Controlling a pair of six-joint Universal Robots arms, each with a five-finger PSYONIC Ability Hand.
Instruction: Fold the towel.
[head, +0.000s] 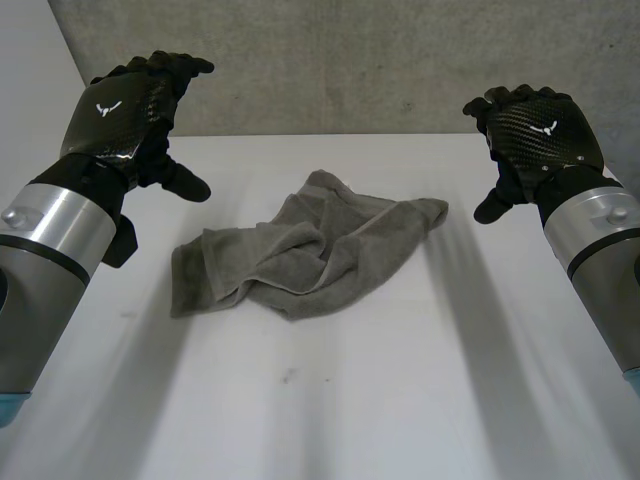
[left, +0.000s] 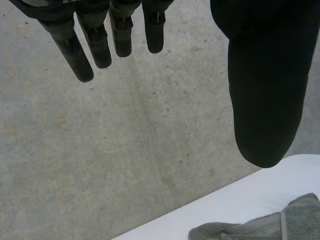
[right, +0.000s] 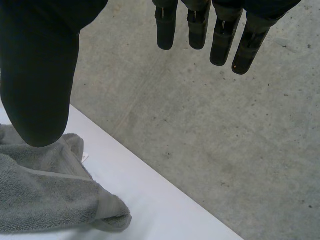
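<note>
A grey towel (head: 305, 255) lies crumpled in a loose heap on the middle of the white table (head: 330, 400). My left hand (head: 135, 110) hovers above the table to the towel's left, fingers straight and apart, holding nothing. My right hand (head: 530, 135) hovers to the towel's right, also spread and empty. In the left wrist view the fingers (left: 95, 47) and thumb point past the table's far edge, with a towel corner (left: 260, 227) below. In the right wrist view a towel corner (right: 50, 195) lies under the thumb (right: 37, 75).
Beyond the table's far edge (head: 330, 135) is a grey concrete floor (head: 350, 60). The table surface in front of the towel is bare white.
</note>
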